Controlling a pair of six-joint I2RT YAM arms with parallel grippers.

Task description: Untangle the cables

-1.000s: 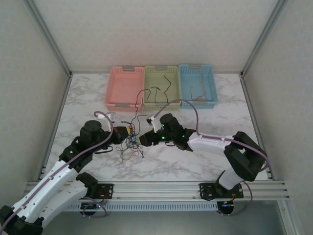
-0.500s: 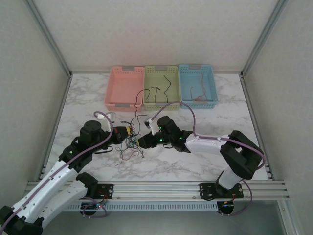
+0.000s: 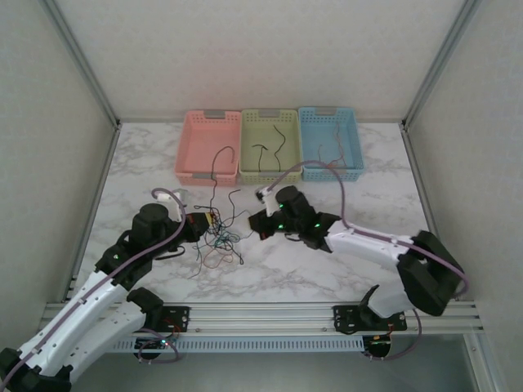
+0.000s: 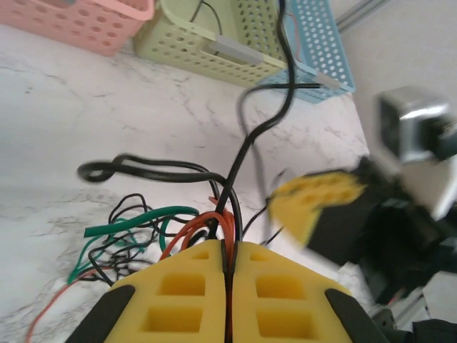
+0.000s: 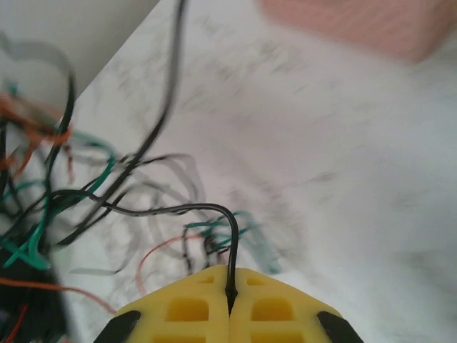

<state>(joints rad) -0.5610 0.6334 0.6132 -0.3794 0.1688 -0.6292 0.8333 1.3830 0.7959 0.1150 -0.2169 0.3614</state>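
Note:
The cables (image 3: 217,242) lie as a tangled clump of black, red and green strands on the marble table between my two grippers. My left gripper (image 3: 206,225) sits at the clump's left side. In the left wrist view it (image 4: 230,251) is shut on a black cable (image 4: 251,136) and orange-red strands (image 4: 203,223). My right gripper (image 3: 257,225) stands just right of the clump. Seen from the right wrist, it (image 5: 230,286) is shut on a thin black cable (image 5: 178,209) that arcs left into the blurred clump (image 5: 50,207).
Three baskets stand in a row at the back: pink (image 3: 198,167), green (image 3: 249,173) with black strands inside, blue (image 3: 351,167) with a reddish strand. A long black strand (image 3: 216,167) rises from the clump toward the pink basket. Frame posts flank the table.
My right gripper has shut on a thin black cable and drawn back to the right, away from the clump. The long black strand has swung left. The left gripper stays shut.

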